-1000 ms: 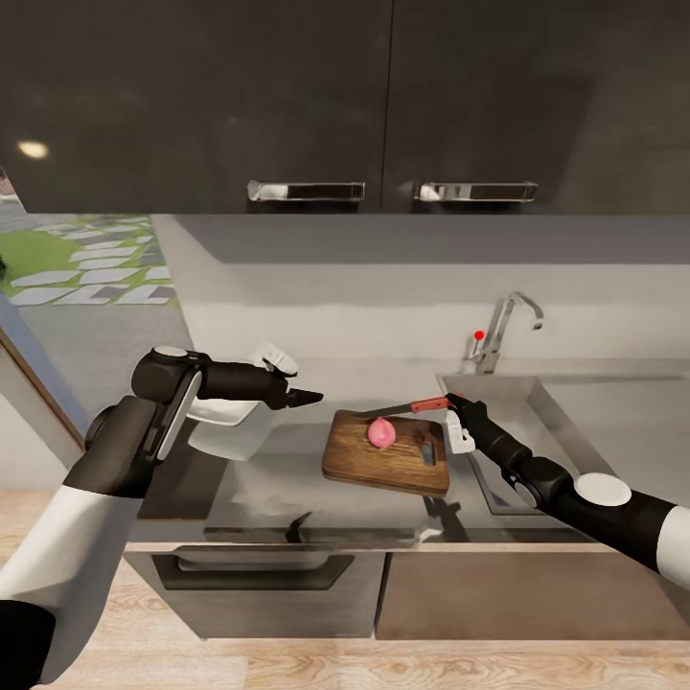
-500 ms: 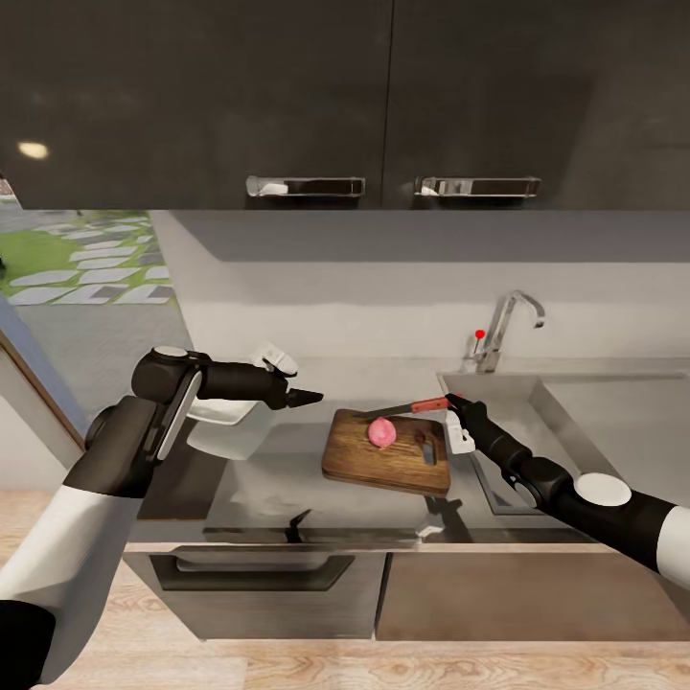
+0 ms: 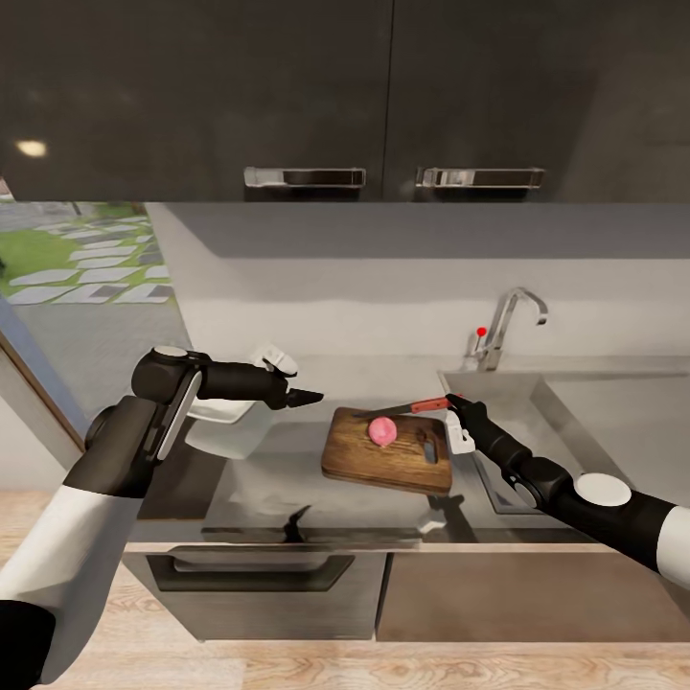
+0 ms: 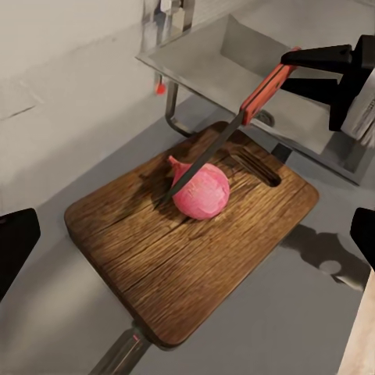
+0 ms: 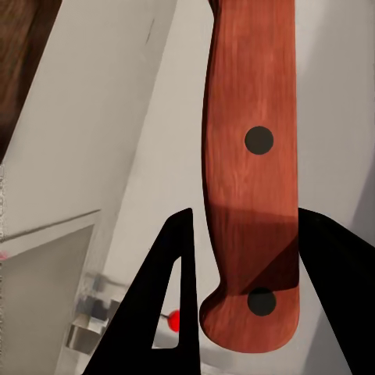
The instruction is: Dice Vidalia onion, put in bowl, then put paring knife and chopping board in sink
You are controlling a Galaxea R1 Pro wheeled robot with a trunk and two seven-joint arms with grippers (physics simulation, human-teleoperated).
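On the chopping board (image 3: 386, 450), a pink Vidalia onion (image 3: 382, 431) sits near the middle, whole, with the dark blade of the paring knife (image 3: 407, 408) resting against its top. The knife's reddish-brown handle (image 5: 250, 168) is clamped between the two black fingers of the right gripper (image 3: 453, 402), which reaches in from the sink (image 3: 537, 412) side; the blade slants down across the board toward the onion (image 4: 201, 192). The board (image 4: 191, 238) lies flat on the glossy grey countertop (image 3: 287, 479), its slot handle turned toward the steel basin and its bent chrome tap (image 3: 508, 326) with a small red knob. Off to the board's other side, the left gripper (image 3: 309, 395) hangs above the counter, well apart from the board, its jaws spread wide and empty. Behind that arm a white bowl (image 3: 225, 422) stands on the counter. Dark wall cabinets (image 3: 287, 96) with metal handles hang overhead.
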